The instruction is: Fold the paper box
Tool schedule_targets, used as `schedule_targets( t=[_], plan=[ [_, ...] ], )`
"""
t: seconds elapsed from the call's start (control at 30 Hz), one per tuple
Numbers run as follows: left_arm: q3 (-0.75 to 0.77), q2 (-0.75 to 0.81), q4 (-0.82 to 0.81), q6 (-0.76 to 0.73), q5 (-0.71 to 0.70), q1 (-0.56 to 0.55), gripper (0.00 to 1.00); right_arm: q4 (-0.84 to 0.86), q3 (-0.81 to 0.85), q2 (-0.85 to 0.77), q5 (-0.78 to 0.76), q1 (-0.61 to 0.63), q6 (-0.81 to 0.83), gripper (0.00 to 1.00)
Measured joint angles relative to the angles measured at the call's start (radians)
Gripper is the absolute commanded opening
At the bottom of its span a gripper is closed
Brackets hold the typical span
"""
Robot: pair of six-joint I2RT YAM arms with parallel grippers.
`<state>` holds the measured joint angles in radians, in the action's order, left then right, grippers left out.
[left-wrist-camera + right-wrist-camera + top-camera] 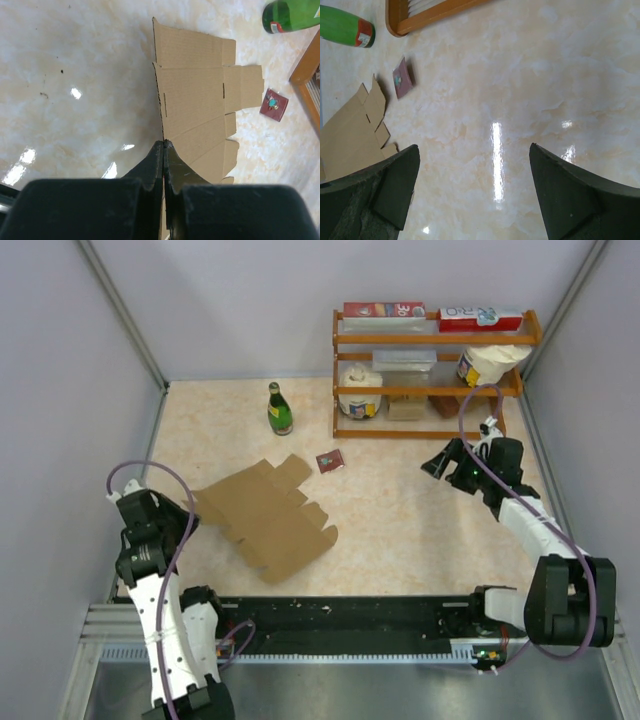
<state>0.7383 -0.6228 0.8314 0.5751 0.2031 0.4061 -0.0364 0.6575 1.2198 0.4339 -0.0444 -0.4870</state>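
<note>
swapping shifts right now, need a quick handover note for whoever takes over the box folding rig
The left gripper is shut, apparently pinching the left edge of the plain brown cardboard paper box.
The right gripper is open and empty, over the bare marbled table.
The paper box lies mid-table as an unfolded sheet, flaps spread.
Done: a grip on the edge only.
Left: every fold.

Plenty of bare table (420,530) is left open to the right of the flat paper box (265,515), but the far side is blocked by the wooden shelf (430,340), the green bottle (279,410) and the little red card (330,461).
</note>
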Motion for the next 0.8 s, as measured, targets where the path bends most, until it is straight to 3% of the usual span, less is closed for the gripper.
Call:
schedule_targets(
  t=[0.4,0.8],
  plan=[
    [-0.039,0.08,0.071,0.001,0.027,-0.145,0.0,-0.067,0.018,-0.09,-0.007,0.0,0.0,0.89],
    [-0.134,0.105,-0.037,0.003,0.223,-0.183,0.0,-0.112,0.019,-0.112,-0.022,0.003,0.0,0.89]
  ],
)
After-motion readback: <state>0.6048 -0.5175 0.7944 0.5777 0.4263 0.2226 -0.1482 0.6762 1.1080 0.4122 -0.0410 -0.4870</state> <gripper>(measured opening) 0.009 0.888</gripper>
